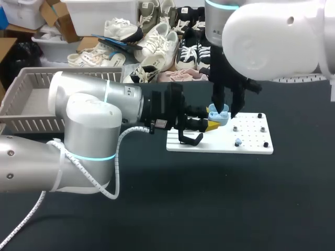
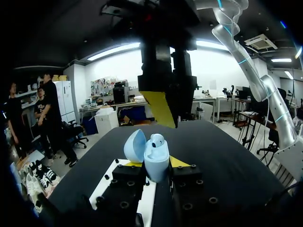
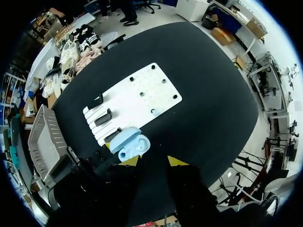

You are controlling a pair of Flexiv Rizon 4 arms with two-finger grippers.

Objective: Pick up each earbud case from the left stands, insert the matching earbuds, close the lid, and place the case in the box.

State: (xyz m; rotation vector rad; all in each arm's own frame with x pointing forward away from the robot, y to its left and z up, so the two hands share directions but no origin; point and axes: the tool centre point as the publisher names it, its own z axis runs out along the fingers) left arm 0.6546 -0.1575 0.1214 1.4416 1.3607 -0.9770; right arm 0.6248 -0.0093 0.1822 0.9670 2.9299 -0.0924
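Observation:
A light-blue earbud case (image 1: 218, 115) is held over the white board (image 1: 251, 149), its lid open. My left gripper (image 1: 213, 121) is shut on it from both sides. In the left wrist view the case (image 2: 156, 158) stands upright between the yellow tips, with one white earbud (image 2: 157, 140) seated inside. My right gripper (image 1: 224, 107) hangs just above the case, open, nothing between its fingers (image 2: 158, 108). From the right wrist view, the case (image 3: 130, 144) lies just ahead of the right gripper (image 3: 154, 161). Another earbud (image 1: 238, 141) rests on the board.
Black stands (image 1: 191, 138) line the board's left end. A grey slatted basket (image 1: 21, 117) sits at the table's far left. Small black pegs (image 1: 266, 144) dot the board's right half. Bare black tabletop lies in front of the board.

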